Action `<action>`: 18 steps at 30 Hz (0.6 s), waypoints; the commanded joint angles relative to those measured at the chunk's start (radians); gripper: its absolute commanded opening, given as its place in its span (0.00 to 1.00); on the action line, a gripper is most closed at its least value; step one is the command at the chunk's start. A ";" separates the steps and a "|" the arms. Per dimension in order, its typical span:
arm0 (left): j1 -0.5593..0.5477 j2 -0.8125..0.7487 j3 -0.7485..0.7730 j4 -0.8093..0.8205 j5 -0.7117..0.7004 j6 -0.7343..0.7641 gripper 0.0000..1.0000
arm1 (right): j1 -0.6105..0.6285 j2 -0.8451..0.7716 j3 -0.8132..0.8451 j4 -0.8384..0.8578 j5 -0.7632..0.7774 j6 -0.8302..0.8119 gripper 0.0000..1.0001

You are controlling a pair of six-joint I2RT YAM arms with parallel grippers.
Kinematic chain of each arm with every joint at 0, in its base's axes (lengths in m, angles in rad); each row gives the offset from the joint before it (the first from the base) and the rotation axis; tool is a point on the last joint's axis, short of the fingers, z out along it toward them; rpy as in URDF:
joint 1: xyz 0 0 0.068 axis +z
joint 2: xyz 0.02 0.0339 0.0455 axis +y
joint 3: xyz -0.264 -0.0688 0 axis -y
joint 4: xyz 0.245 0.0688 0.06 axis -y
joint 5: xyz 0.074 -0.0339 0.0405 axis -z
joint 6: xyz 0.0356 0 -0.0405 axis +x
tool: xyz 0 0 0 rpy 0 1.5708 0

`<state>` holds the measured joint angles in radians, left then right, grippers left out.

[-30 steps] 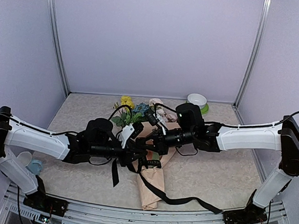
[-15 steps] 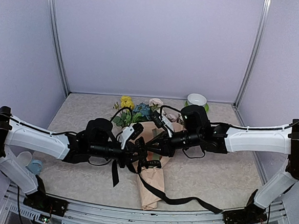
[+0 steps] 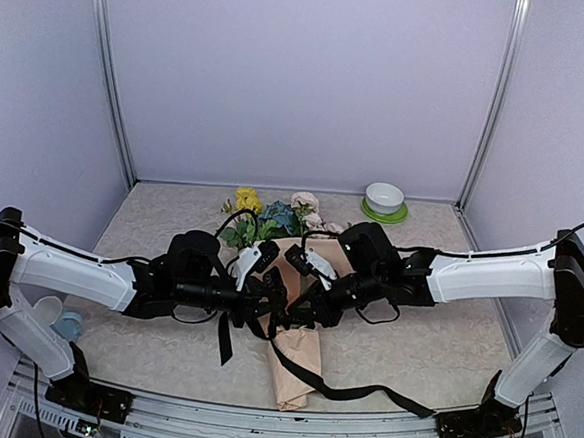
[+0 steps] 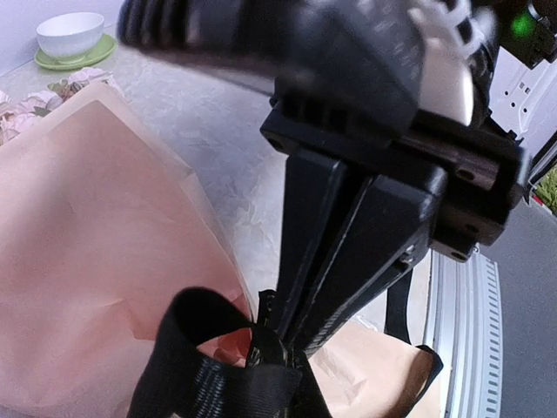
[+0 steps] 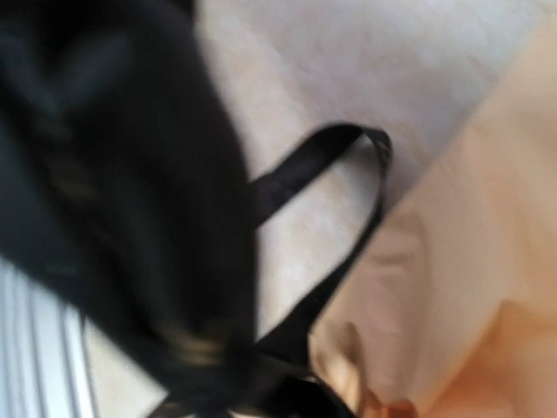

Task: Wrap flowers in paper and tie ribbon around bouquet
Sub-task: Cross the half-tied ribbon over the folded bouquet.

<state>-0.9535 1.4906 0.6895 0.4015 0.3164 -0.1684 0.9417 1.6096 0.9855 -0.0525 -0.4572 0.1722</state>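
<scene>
Bouquet [image 3: 294, 365] lay on surface [image 3: 434, 339], between arms. Right pincer [image 4: 278, 335] pressed together on ribbon [image 4: 204, 374]; left pincer [image 3: 270, 302] closed, apparently on ribbon too. Judged best: pull outward evenly, low.

The table [image 3: 161, 230] carries bouquet [image 3: 297, 365], ribbon [image 3: 360, 392] and saucer [image 3: 401, 215].

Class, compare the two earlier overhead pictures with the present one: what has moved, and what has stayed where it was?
The right gripper drew back to the right, then swung in again, nearer the table's front edge, over the bouquet. Its tips are now shut on the ribbon. The left gripper, bouquet, ribbon tail and bowl stayed put.
</scene>
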 commanded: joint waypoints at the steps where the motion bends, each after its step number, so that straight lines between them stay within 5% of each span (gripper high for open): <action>1: 0.011 0.013 0.010 0.013 0.021 -0.002 0.00 | 0.003 0.045 0.029 -0.044 0.069 -0.045 0.08; 9: 0.013 0.027 0.023 0.001 0.029 0.000 0.00 | -0.012 0.072 0.025 -0.068 0.110 -0.060 0.26; 15: 0.013 0.034 0.030 -0.010 0.030 0.001 0.00 | -0.012 0.072 0.000 -0.068 0.089 -0.066 0.20; 18: 0.013 0.033 0.030 -0.010 0.032 0.003 0.00 | -0.011 0.068 -0.008 -0.070 0.098 -0.066 0.27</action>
<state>-0.9478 1.5143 0.6926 0.3939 0.3336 -0.1684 0.9352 1.6737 0.9882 -0.1127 -0.3691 0.1150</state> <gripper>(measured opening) 0.008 0.226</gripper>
